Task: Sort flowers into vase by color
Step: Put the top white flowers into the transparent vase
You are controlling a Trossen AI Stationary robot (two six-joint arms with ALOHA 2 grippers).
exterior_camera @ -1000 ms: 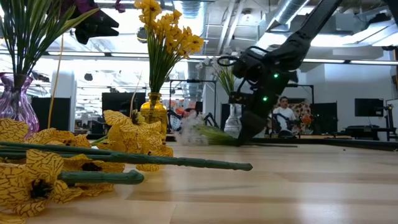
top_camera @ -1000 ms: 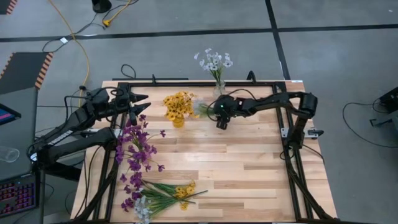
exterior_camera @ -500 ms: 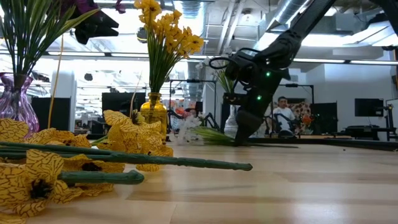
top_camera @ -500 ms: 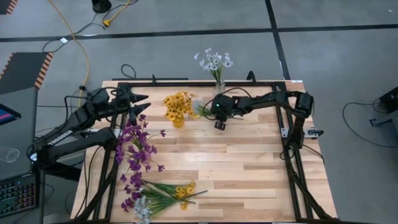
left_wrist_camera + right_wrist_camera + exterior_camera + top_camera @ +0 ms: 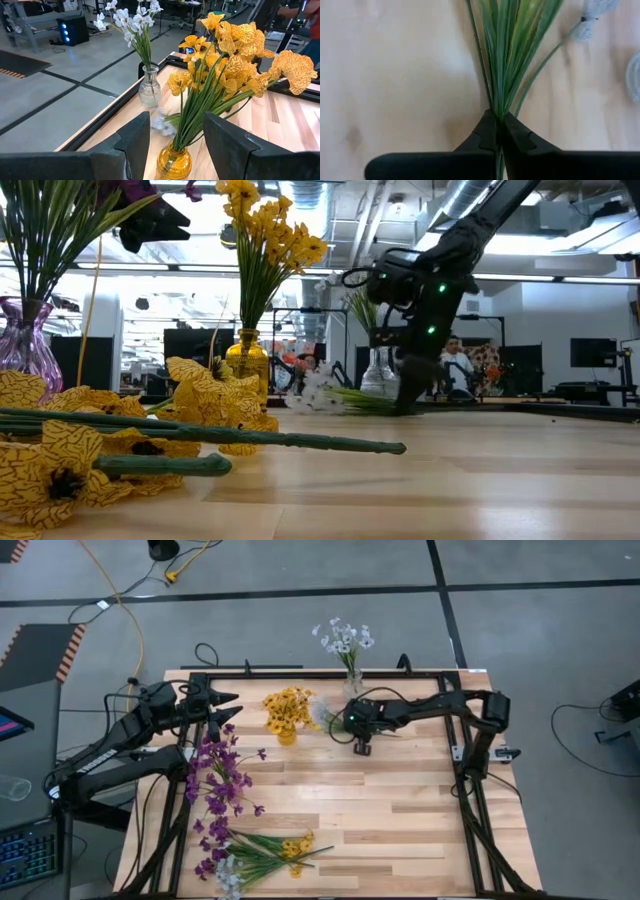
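Note:
A white flower spray (image 5: 325,717) lies on the table between the yellow vase (image 5: 287,733) and the clear vase (image 5: 351,683). Its blossoms (image 5: 318,393) point at the yellow vase, and my right gripper (image 5: 498,131) is shut on its green stems. The yellow vase holds yellow flowers (image 5: 235,60). White flowers (image 5: 131,20) stand in the clear vase. Purple flowers (image 5: 215,775) stand in a purple vase (image 5: 27,345) at the left. My left gripper (image 5: 175,145) hangs open above the far left of the table, holding nothing. My right gripper pinches the white spray's bundle of thin green stems (image 5: 498,107) between its two fingers, around the middle of the stems. The fingers point down from above, one on each side of the bundle. The spray lies low along the table, and its leaves fan out away from the fingers.
A pile of loose flowers (image 5: 255,855), yellow, purple and white, lies at the near left of the table; in the low view its green stems (image 5: 250,438) stretch across the front. A black frame (image 5: 470,740) runs around the tabletop.
My right gripper has shut on the white spray's stems. It has shifted a little toward the table's right and near edges, and the spray has slid along the table with it.

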